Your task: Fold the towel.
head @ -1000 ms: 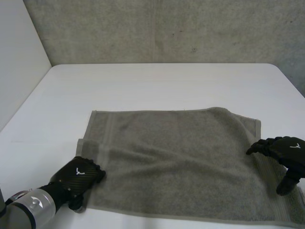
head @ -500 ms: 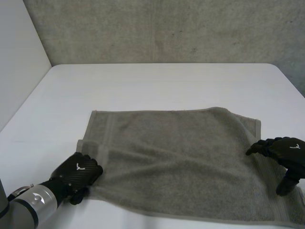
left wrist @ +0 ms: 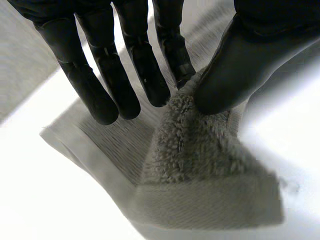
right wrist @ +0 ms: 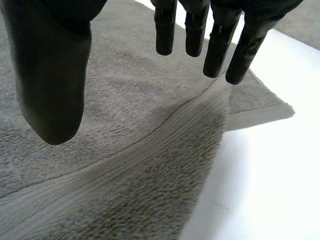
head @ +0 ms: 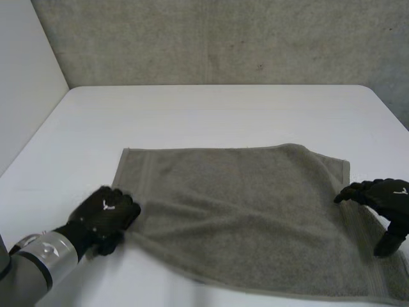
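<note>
A grey-green terry towel [head: 243, 217] lies spread on the white table [head: 217, 115], on the half of it nearer the robot, its long sides running left to right. The pile is thick and looped, with a flat woven band along each short edge. Most of it lies flat, but the near left corner is lifted off the table and bunched into a soft ridge, and shallow creases run from there into the middle. The left hand [head: 105, 214] grasps that corner – the left wrist view shows the cloth pinched between the thumb and the fingertips. The right hand [head: 386, 201] is over the towel's right edge near the banded strip, released, its fingers straight and the thumb held apart from them, holding nothing.
</note>
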